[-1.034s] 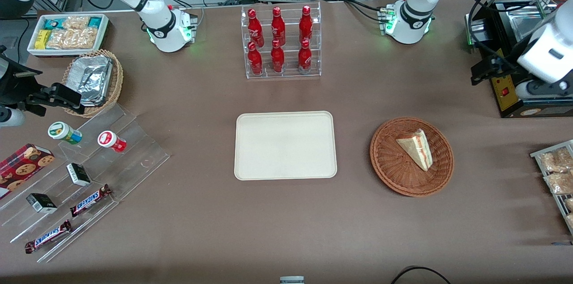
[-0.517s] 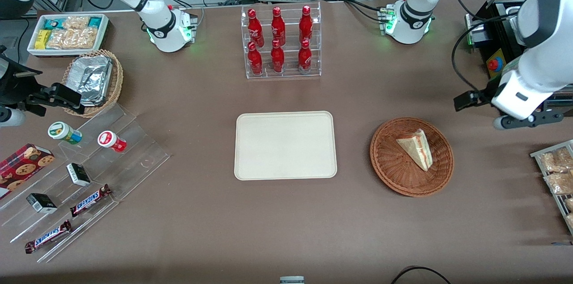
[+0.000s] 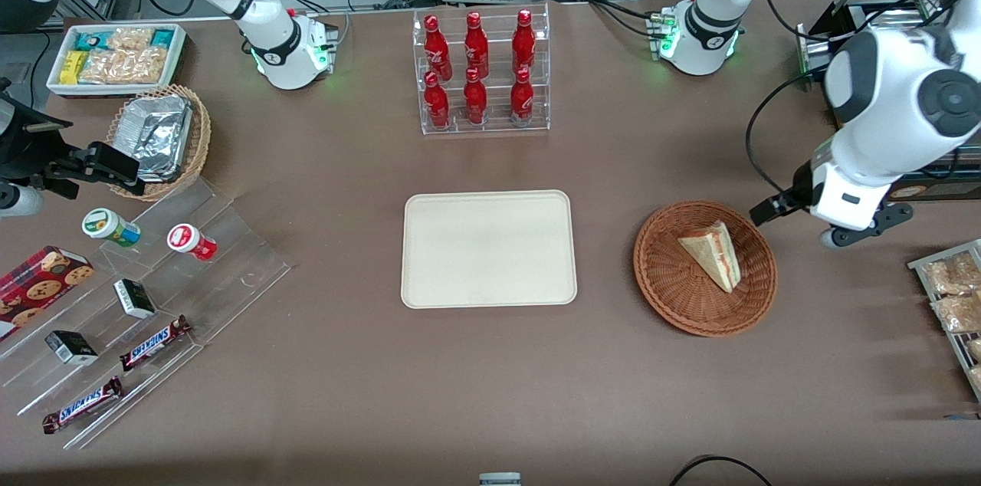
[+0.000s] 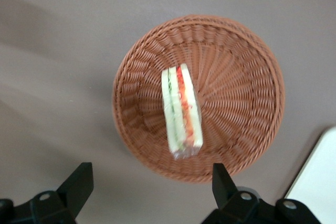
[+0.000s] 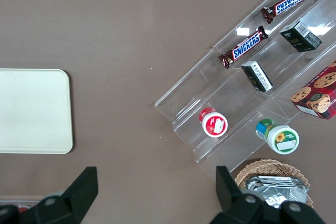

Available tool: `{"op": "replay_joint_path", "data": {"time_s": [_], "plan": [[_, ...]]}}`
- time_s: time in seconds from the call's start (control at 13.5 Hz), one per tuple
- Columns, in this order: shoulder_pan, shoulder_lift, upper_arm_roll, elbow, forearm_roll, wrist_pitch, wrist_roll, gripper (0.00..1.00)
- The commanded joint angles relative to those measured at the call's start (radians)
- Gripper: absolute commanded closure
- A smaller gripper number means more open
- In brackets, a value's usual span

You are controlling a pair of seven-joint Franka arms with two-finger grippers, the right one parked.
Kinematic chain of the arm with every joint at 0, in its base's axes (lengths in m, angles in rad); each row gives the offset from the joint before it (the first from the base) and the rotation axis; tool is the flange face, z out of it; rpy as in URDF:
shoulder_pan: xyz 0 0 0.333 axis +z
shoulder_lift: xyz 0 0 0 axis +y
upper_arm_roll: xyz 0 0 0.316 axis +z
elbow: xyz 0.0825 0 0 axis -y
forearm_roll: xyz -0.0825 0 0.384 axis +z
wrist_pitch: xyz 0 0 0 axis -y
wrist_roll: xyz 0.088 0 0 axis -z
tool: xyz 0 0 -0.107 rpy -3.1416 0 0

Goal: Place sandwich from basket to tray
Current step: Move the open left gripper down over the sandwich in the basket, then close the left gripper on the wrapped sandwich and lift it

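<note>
Hand (image 4: pixel 149 184) moved nearer, spread beside sandwich's basket.

Left arm's two-finger gripper (image 4: pixel 149 192) held open above brown table beside round reddish-brown wicker basket (image 3: pixel 674 294), triangular white-bread sandwich (image 3: pixel 714 254) left uncovered, flat cream rectangular tray (image 3: pixel 488 248) unobstructed.

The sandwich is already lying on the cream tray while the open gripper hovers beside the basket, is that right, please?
Not quite: the sandwich lies in the basket, not on the tray, which holds nothing, as the front view shows. The rest stands: the gripper is open and hovers beside the basket, toward the working arm's end.
</note>
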Motion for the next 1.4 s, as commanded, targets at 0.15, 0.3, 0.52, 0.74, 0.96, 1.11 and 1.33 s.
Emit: {"op": "replay_joint_path", "data": {"time_s": [0.15,0.3,0.52,0.74,0.96,1.11,1.33], "plan": [[-0.005,0.078,-0.031,-0.019,-0.006,0.051,-0.118,0.0],[-0.01,0.129,-0.032,-0.01,-0.004,0.061,-0.12,0.0],[-0.016,0.19,-0.038,-0.01,-0.006,0.117,-0.121,0.0],[-0.016,0.226,-0.038,-0.011,-0.007,0.16,-0.133,0.0],[-0.015,0.258,-0.038,-0.011,-0.007,0.19,-0.137,0.0],[-0.015,0.275,-0.037,-0.01,-0.007,0.201,-0.138,0.0],[-0.015,0.301,-0.038,-0.01,-0.009,0.216,-0.153,0.0]]}}
